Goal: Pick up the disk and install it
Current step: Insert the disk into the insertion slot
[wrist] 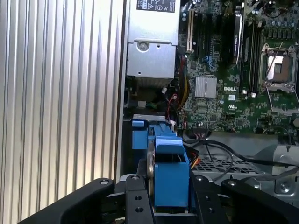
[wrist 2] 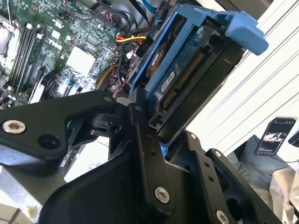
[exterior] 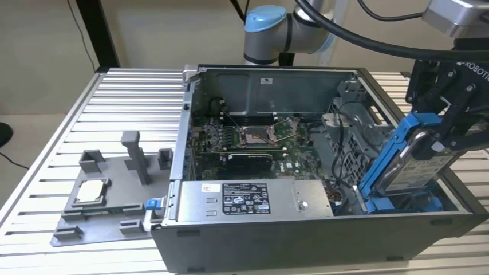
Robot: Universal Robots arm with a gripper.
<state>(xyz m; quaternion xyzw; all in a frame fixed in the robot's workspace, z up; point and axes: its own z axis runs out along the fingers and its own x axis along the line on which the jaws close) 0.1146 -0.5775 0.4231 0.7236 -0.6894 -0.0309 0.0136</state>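
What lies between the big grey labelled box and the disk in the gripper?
Loose red, yellow and black wires lie between the grey box and the disk, as the first wrist view shows.

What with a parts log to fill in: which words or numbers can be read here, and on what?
Label on the disk: too small to read.
Black-and-white label on the grey box: too small.
Small white sticker on the case wall: too small.
Nothing quotable.
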